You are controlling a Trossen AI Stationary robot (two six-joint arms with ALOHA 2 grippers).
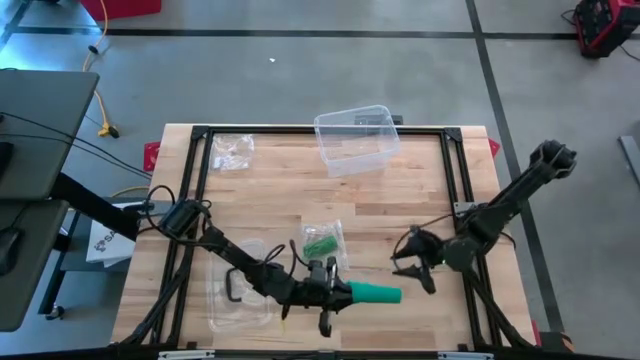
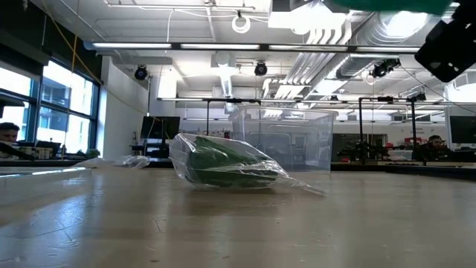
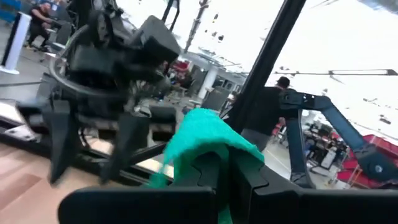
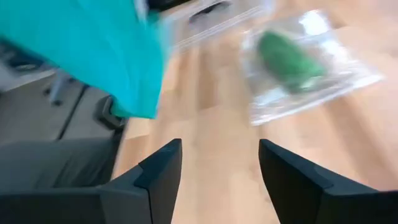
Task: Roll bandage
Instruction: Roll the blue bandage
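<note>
Near the table's front, left tool [image 1: 335,293] clamps teal bandage [image 1: 375,293] (right tool [image 1: 412,262] spread).

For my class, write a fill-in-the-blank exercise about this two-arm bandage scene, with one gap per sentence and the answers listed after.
1. The left gripper is shut on a rolled bandage whose colour is ____.
2. The right gripper has its fingers ____ and holds nothing.
3. The clear plastic bag near the middle of the table holds something ____ in colour.
4. The clear plastic container at the table's far side has no ____ on it.

Answers: teal; open; green; lid
</note>
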